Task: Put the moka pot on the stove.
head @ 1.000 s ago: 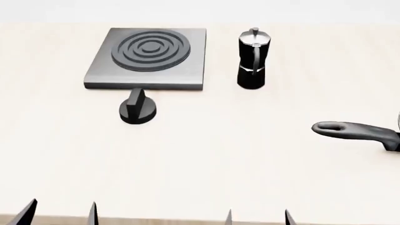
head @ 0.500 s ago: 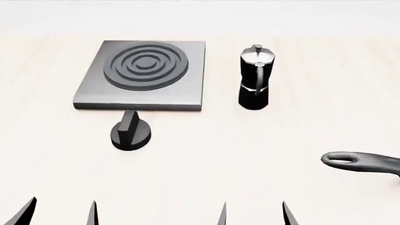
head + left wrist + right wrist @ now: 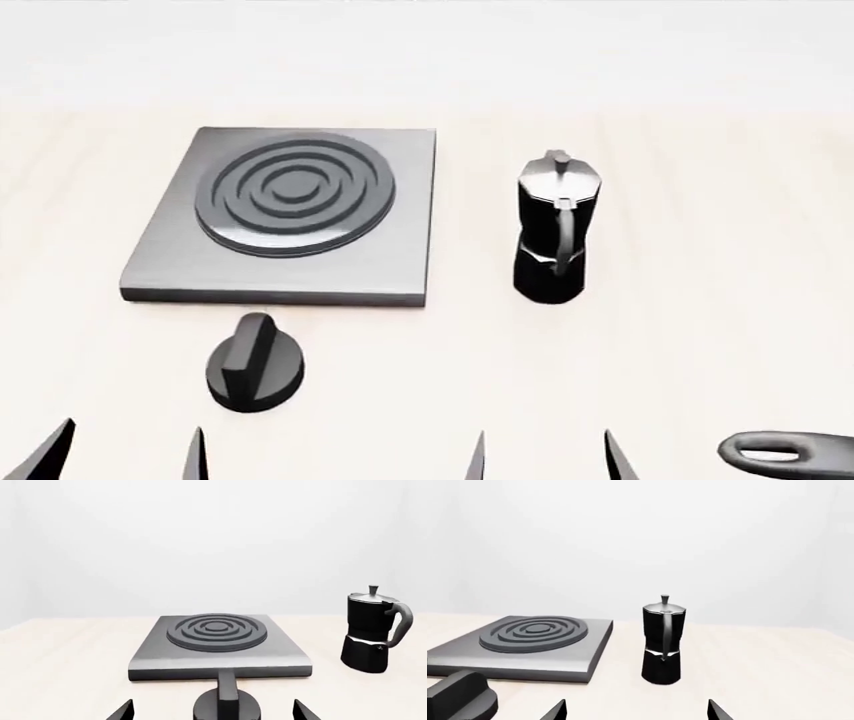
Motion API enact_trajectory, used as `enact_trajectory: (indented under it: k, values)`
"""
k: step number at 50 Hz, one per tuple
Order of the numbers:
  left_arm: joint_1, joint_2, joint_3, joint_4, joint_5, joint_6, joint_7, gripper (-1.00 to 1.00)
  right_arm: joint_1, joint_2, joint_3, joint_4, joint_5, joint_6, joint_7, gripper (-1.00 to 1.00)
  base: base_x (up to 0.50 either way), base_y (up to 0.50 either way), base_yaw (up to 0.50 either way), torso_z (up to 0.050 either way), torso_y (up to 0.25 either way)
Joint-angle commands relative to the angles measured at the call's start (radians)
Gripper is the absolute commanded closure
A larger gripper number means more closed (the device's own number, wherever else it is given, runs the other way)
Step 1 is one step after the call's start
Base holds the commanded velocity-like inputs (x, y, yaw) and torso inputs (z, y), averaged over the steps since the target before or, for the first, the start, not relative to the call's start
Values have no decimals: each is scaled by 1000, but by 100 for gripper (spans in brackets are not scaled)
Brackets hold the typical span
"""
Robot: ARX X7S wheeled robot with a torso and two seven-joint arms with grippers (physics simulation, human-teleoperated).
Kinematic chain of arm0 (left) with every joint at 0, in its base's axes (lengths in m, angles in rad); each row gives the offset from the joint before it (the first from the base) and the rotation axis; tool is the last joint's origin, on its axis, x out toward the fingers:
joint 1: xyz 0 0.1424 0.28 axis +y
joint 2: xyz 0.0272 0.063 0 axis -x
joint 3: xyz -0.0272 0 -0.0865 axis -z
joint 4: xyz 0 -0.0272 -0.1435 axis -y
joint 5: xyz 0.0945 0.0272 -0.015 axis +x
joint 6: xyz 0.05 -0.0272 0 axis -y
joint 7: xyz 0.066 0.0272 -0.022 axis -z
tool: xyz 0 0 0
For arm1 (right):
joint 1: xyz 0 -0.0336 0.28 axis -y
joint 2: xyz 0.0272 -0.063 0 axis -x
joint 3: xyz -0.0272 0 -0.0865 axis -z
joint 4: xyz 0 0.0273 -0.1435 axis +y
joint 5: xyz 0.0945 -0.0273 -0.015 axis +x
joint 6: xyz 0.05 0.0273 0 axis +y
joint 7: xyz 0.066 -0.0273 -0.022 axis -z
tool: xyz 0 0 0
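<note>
The pale wooden table [image 3: 641,150] carries the stove [image 3: 287,215], a square brushed-grey plate with raised dark concentric rings, and no lettering is legible on anything. Just to its right, apart from it, the moka pot [image 3: 554,240] stands upright on the table, black and faceted with a silvery knobbed lid. A round black knob [image 3: 254,365] and a black pan handle [image 3: 787,452] lie nearer; the left gripper [image 3: 127,455] and right gripper [image 3: 545,458] show only spread, empty fingertips.

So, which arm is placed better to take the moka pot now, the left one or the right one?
Probably the right. In the head view the moka pot stands upright on the table, right of the stove, almost straight ahead of the open right gripper. The left gripper, also open, faces the knob instead.
</note>
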Motion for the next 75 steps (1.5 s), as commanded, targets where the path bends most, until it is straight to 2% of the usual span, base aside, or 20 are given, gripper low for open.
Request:
enact_trajectory:
  k: [1, 44, 75]
  values:
    - [0, -9, 10, 5, -1, 0, -11, -100, 3, 5, -6, 10, 7, -5, 8, -100, 352, 0, 0, 0, 0]
    - [3, -34, 37, 3, -20, 11, -34, -100, 17, 14, -20, 62, 50, -28, 25, -100, 329, 0, 0, 0, 0]
    - [0, -52, 54, 5, -37, 8, -53, -100, 18, 30, -42, 46, 56, -37, 36, -100, 11, 58, 0, 0, 0]
